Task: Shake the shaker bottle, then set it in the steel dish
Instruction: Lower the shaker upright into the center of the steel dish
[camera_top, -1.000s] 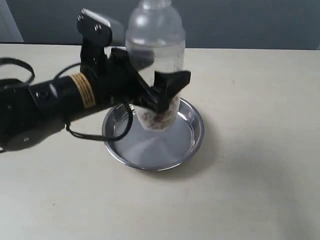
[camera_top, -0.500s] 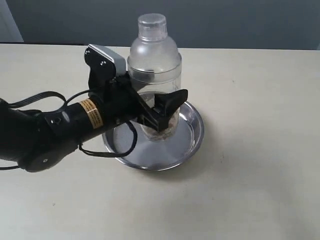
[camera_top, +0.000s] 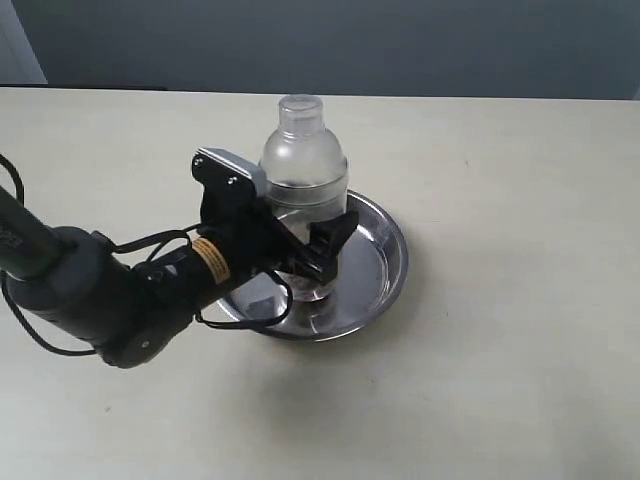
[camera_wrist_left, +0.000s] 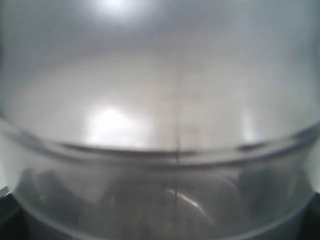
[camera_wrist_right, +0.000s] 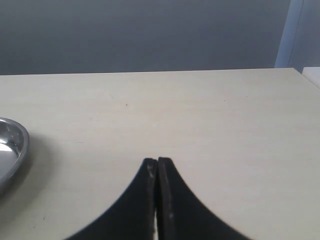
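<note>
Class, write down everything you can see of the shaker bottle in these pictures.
The shaker bottle is clear plastic with a frosted domed shoulder and a small cylindrical cap. It stands upright inside the steel dish, base apparently on its floor. The left gripper clamps its lower body. Contents are hard to make out.

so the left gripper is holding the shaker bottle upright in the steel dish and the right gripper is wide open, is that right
Not quite. The right gripper is shut, not wide open: the right wrist view shows its two fingers pressed together above the table. The rest holds: in the exterior view the left gripper holds the shaker bottle upright in the steel dish.
</note>
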